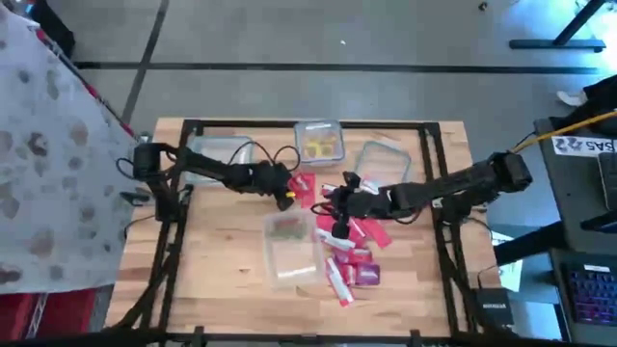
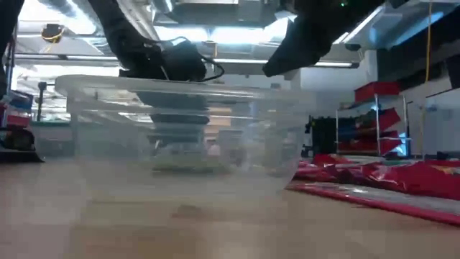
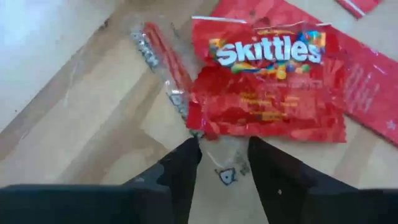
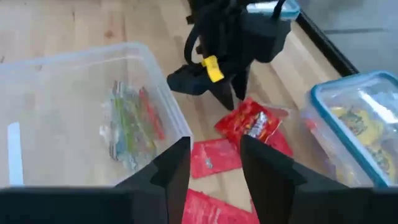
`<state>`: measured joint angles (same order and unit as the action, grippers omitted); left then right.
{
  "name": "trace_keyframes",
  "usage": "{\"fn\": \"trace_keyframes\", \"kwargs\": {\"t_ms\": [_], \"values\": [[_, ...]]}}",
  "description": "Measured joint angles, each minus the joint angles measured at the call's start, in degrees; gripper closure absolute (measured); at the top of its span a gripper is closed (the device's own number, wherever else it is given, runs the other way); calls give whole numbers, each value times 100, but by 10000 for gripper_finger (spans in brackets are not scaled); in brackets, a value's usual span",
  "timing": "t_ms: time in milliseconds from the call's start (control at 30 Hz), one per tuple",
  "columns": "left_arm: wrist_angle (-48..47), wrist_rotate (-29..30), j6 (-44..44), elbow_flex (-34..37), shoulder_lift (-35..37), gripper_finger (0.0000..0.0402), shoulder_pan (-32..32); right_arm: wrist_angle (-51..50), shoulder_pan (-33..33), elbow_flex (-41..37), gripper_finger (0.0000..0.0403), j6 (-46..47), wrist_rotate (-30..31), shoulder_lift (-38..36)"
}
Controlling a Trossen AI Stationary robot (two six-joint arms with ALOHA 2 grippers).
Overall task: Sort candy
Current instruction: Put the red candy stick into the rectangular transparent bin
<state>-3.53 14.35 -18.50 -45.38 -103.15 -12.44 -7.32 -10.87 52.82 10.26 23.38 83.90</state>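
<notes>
A: How many tubs on the table (image 1: 222, 289)?

B: Four clear ones. One in the middle (image 1: 292, 249) w/ a few multicolour wrapped sweets (image 4: 132, 124) inside. One at the back (image 1: 321, 141) w/ yellow pieces (image 1: 325, 146). Two more look empty, back left (image 1: 217, 152) & back right (image 1: 383, 161).

A: And the candy?

B: Red packets (image 1: 352, 260) scattered btw. the middle tub & the right side, approx. eight, though they overlap so I can't count exactly. One purple one (image 1: 367, 276) near the front of the pile. One red Skittles bag (image 3: 267, 81) sits apart, by the left arm.

A: Left gripper (image 3: 222, 163)?

B: Down low at the Skittles bag, just behind the middle tub. Fingers apart, a narrow gap; a clear crinkly wrapper edge lies btw. them. Can't tell if it's pinched, and the bag itself isn't held.

A: Right gripper (image 4: 211, 163)?

B: Over the packets, right of the middle tub, facing the left arm. Jaws parted, nothing btw. them; red packets lie on the wood beneath.

A: Any people?

B: None in view; a spotted cloth hangs at the left edge.
</notes>
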Motion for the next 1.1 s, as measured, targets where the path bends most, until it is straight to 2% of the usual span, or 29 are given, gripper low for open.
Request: {"fn": "trace_keyframes", "kwargs": {"t_ms": [100, 167, 367, 700, 967, 1100], "values": [[-100, 160, 26, -1, 0, 370, -5, 0, 0, 0, 276, 4, -1, 2], [-128, 284, 47, -1, 16, 392, 19, 4, -24, 0, 276, 56, -2, 2], [-629, 747, 141, 50, 501, 401, 295, -3, -320, 0, 276, 211, 62, 2], [-1005, 1692, -51, 88, 2014, 401, 891, 18, -1004, 0, 276, 603, 1009, 0], [-864, 1712, 167, 72, 2506, 401, 1268, 36, -1531, 0, 276, 1026, 1595, 0], [-544, 1388, 369, 68, 2551, 401, 1792, 45, -1832, 0, 276, 1320, 1844, 0]]}}
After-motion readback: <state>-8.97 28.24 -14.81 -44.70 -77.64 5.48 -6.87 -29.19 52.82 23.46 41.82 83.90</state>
